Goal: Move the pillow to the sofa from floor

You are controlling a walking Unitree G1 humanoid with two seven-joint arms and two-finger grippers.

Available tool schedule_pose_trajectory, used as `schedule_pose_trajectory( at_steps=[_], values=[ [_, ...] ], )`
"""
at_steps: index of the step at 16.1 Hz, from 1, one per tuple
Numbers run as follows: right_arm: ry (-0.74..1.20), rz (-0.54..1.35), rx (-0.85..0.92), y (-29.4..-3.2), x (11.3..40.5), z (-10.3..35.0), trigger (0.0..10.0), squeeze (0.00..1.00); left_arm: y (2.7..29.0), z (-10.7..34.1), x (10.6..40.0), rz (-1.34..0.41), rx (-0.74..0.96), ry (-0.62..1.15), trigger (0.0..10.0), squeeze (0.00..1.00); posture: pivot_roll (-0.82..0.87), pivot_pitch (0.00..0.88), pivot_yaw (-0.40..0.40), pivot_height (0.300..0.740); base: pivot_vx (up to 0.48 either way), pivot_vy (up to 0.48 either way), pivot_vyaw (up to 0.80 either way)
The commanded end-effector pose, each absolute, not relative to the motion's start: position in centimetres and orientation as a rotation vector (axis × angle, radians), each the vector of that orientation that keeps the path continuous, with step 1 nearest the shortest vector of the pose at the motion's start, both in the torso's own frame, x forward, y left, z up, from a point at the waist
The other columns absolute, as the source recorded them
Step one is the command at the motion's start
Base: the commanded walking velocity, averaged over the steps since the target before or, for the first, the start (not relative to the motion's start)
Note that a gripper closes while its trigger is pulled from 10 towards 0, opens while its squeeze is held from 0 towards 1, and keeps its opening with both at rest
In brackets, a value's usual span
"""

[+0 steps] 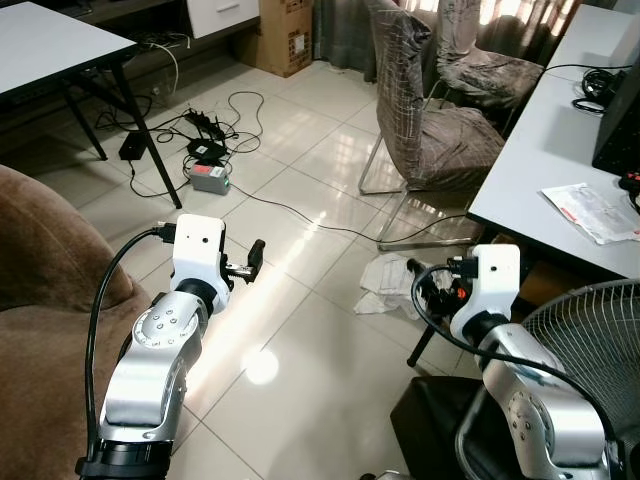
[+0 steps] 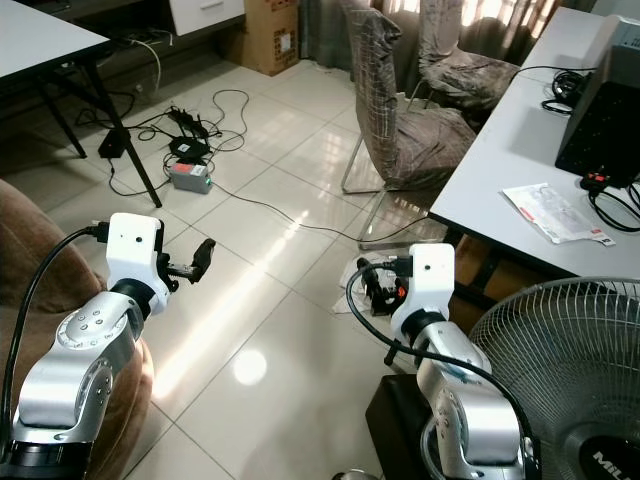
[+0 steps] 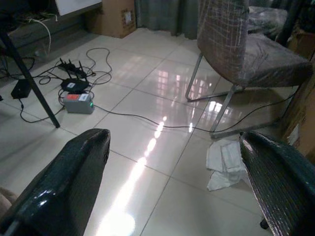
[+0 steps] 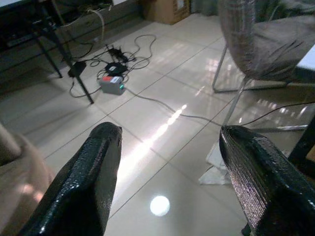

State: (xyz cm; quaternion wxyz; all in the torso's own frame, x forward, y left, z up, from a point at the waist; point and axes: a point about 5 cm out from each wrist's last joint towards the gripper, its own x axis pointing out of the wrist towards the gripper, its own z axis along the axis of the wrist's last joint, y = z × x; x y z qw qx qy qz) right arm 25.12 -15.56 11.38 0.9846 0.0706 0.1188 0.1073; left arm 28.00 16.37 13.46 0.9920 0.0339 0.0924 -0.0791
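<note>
The brown sofa (image 1: 45, 300) bulges at my left side; its arm also shows in the right wrist view as a tan sofa edge (image 4: 19, 182). My left gripper (image 1: 252, 262) is held out over the tiled floor just right of the sofa, open and empty. In the left wrist view its two black fingers (image 3: 74, 182) stand wide apart with bare tiles between them. My right gripper (image 2: 372, 285) hovers low near the desk's edge, also open, its fingers (image 4: 91, 177) spread with nothing held.
A crumpled white cloth (image 1: 385, 285) lies on the floor by a plaid chair (image 1: 425, 120). Cables and a grey power box (image 1: 211, 178) sit beyond a white table (image 1: 50, 45). A white desk (image 1: 560, 150) and a fan (image 1: 590, 350) crowd my right. A cardboard box (image 1: 285, 35) stands far back.
</note>
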Motion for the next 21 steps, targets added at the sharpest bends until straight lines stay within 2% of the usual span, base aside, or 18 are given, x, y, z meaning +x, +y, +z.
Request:
schedule_pose_trajectory(
  at_steps=[1,3,4,5,10,14,19,21],
  values=[
    [0.207,0.229,0.157,-15.5,24.9,12.0,10.0,1.0,16.2,13.7,27.8,-0.173,0.054,0.168,10.0,1.0,-0.04,0.0,-0.005,0.74,0.0,0.0,0.0],
    [0.209,0.226,0.083,-15.4,25.3,12.1,10.0,1.0,15.9,14.1,27.9,-0.183,0.085,0.144,10.0,1.0,-0.04,0.0,-0.007,0.74,0.0,0.0,0.0],
    [0.19,0.243,0.013,-15.3,25.4,12.3,10.0,0.0,15.9,14.3,27.9,-0.167,0.148,0.121,10.0,0.2,-0.04,0.0,-0.011,0.74,0.0,0.0,0.0],
    [0.192,0.286,-0.025,-15.0,25.3,12.3,10.0,0.0,15.9,14.3,27.9,-0.157,0.198,0.121,10.0,0.0,-0.04,0.0,-0.011,0.74,0.0,0.0,0.0],
    [0.183,0.354,-0.046,-14.5,24.6,11.9,10.0,0.0,18.2,14.1,27.4,-0.014,0.236,0.056,10.0,0.0,-0.03,0.0,-0.017,0.74,0.0,0.0,0.8],
    [0.232,0.333,-0.056,-15.1,24.4,11.1,10.0,0.0,17.4,14.3,27.0,-0.082,0.119,0.054,10.0,0.0,-0.04,0.0,-0.015,0.74,0.0,0.0,0.8],
    [0.237,0.312,-0.04,-15.3,24.4,10.8,10.0,0.0,17.3,14.6,27.4,-0.028,0.23,-0.025,10.0,0.0,-0.04,0.0,-0.02,0.74,0.0,0.0,0.8],
    [0.235,0.311,-0.034,-15.2,24.4,10.8,10.0,0.0,17.1,14.1,27.1,-0.072,0.215,0.008,10.0,0.0,-0.04,0.0,-0.017,0.74,0.0,0.0,0.8]
  ],
)
